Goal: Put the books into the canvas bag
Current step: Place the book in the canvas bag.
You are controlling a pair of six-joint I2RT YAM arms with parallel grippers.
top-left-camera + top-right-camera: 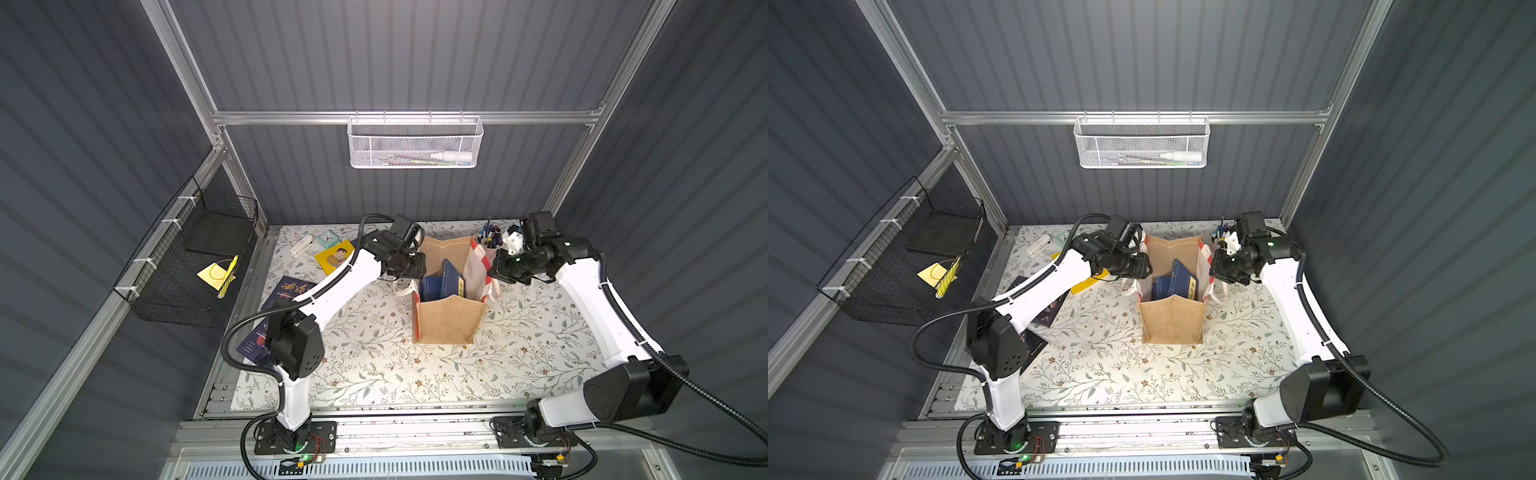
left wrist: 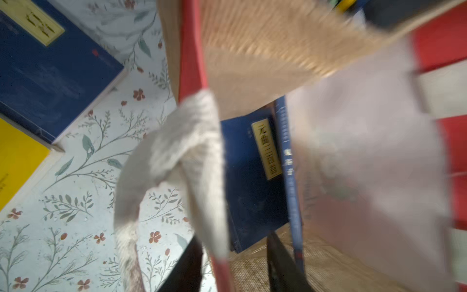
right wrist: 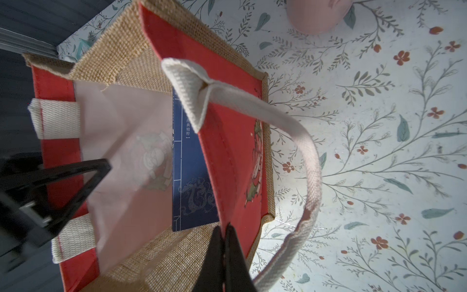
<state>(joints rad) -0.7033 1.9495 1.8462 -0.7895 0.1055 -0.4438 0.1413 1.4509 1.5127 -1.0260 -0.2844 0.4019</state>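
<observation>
Right fingers (image 3: 233, 257) are pressed together on the red rim of the canvas bag (image 1: 451, 322). They pinch the side panel nearest the pink pen cup (image 1: 490, 245), close to where a white handle (image 3: 290, 126) loops out over the table (image 1: 415, 374). Left fingers (image 2: 276, 252) stand apart at the opposite side panel, one on each side of its red edge. A gap shows between the cloth and the finger inside the bag. That wrist view is blurred, so I cannot tell whether the outer finger touches the cloth. The bag stands upright toward the back of the table with its mouth wide open. Blue books (image 1: 446, 282) stand on edge inside it, leaning toward the right arm's side, and one shows a yellow title label. Outside the bag, on the left arm's side of the table, lies a yellow cartoon book (image 1: 336, 257). A single blue book (image 2: 50, 75) with a yellow label lies just beside it. Dark navy books (image 1: 291, 291) lie partly hidden beneath the left arm.
</observation>
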